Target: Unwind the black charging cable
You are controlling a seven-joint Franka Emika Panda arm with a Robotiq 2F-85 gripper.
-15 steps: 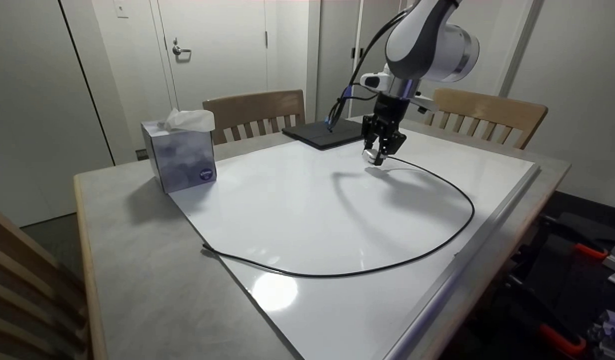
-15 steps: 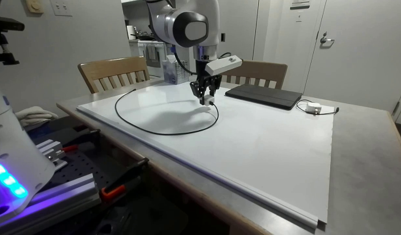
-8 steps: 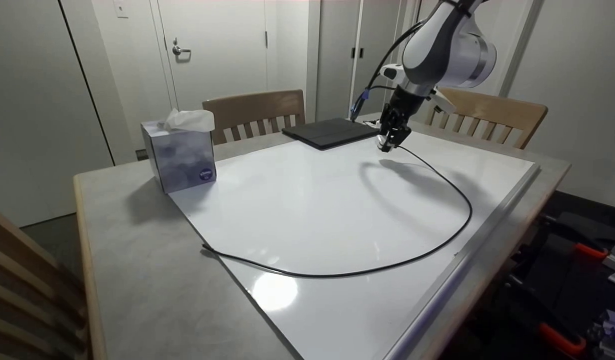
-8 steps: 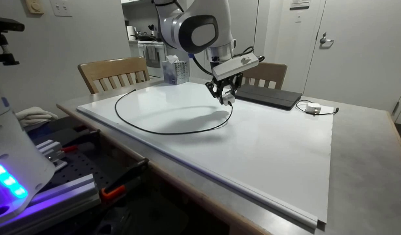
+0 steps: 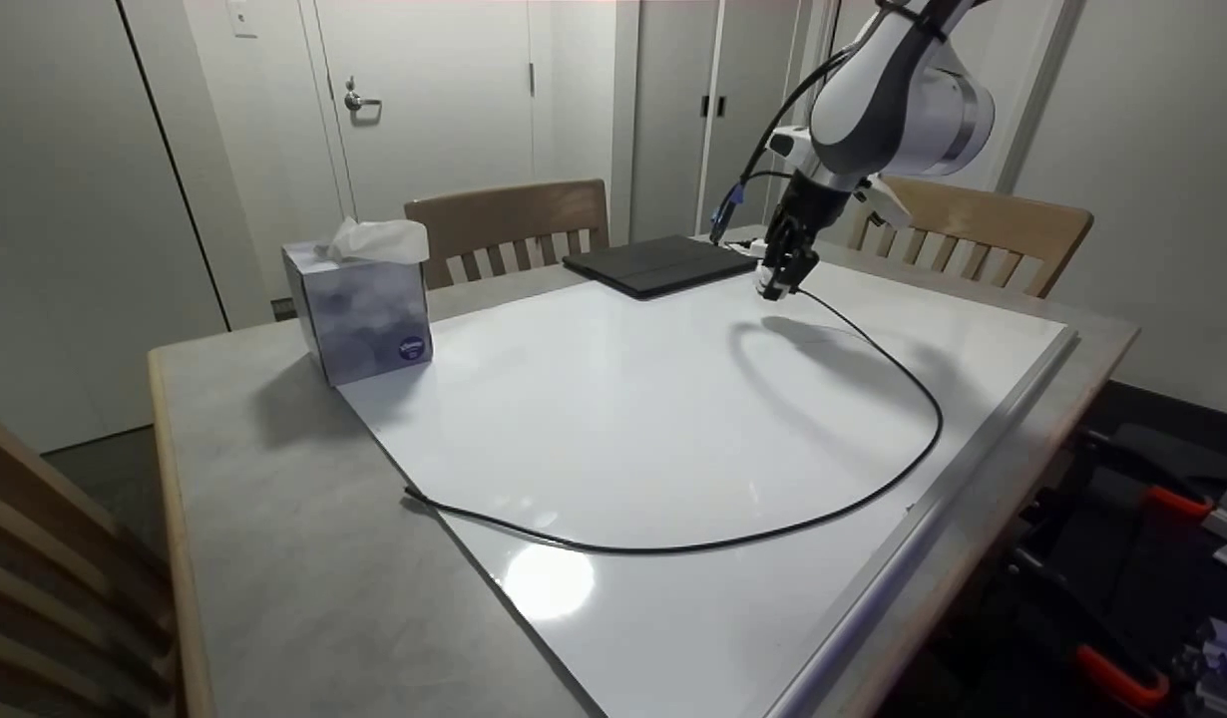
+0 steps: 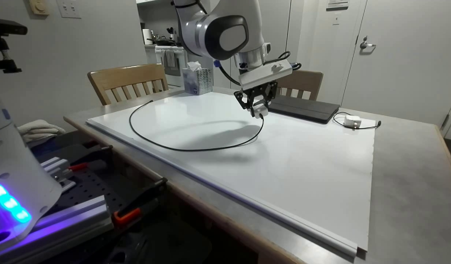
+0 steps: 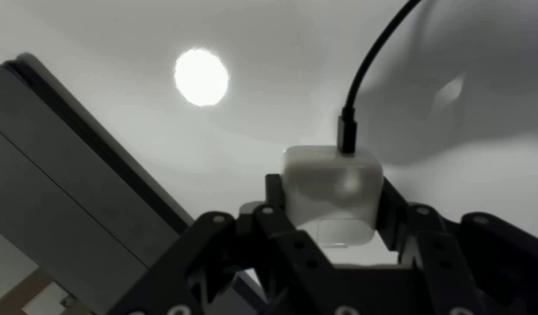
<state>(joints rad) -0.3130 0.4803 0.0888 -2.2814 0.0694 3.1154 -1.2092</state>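
The black charging cable lies in one wide open curve on the white board in both exterior views (image 5: 663, 550) (image 6: 192, 150). Its loose end pokes just past the board's edge. Its other end is plugged into a white charger block, which shows in the wrist view (image 7: 334, 188) and in an exterior view (image 6: 262, 111). My gripper (image 7: 330, 201) is shut on the block's two sides and holds it above the board; the gripper also shows in both exterior views (image 5: 783, 282) (image 6: 256, 106). In the wrist view the cable (image 7: 370, 54) rises from the block's top edge and curves right.
A flat dark pad (image 5: 663, 264) lies beside the gripper at the board's edge. A separate white charger (image 6: 352, 121) with a short black cord lies beyond it. A tissue box (image 5: 364, 314) stands at a corner of the board. Wooden chairs (image 5: 514, 219) surround the table.
My gripper has carried the charger block along the board, toward the side with the separate charger, and tilted. The attached cable end followed; the loose end stayed. The last half second shows little movement.
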